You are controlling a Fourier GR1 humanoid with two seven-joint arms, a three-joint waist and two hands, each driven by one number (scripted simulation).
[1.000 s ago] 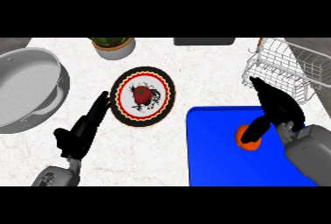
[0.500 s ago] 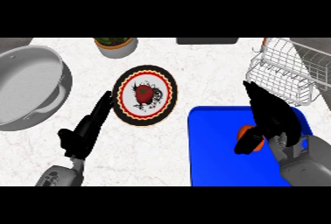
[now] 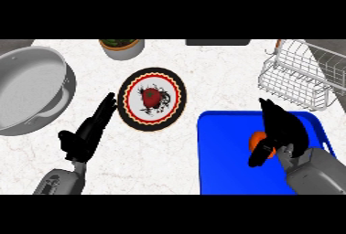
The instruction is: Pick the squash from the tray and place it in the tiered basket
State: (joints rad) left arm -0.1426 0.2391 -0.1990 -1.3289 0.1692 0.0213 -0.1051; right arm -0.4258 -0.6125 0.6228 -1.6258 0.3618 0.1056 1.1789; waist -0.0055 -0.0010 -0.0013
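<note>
Mostly hidden, orange squash [image 3: 257,139] sits on blue tray [image 3: 233,155], right hand [image 3: 280,130] open beside it. Risk: shallow hold slips en route to wire tiered basket [image 3: 297,75] beyond tray. Left hand [image 3: 84,135] open left of tray.

We see a white marbled desk [image 3: 202,59]. At far left sits a big grey pan [image 3: 30,91], running partly off the view's edge. Just right of it lies a round plate [image 3: 130,107] with a dark and red patterned rim, and a red tomato [image 3: 152,96] rests at its middle. Up top, a small pot [image 3: 121,48] holds something green, and a dark object [image 3: 218,42] sits at the upper edge.
</note>
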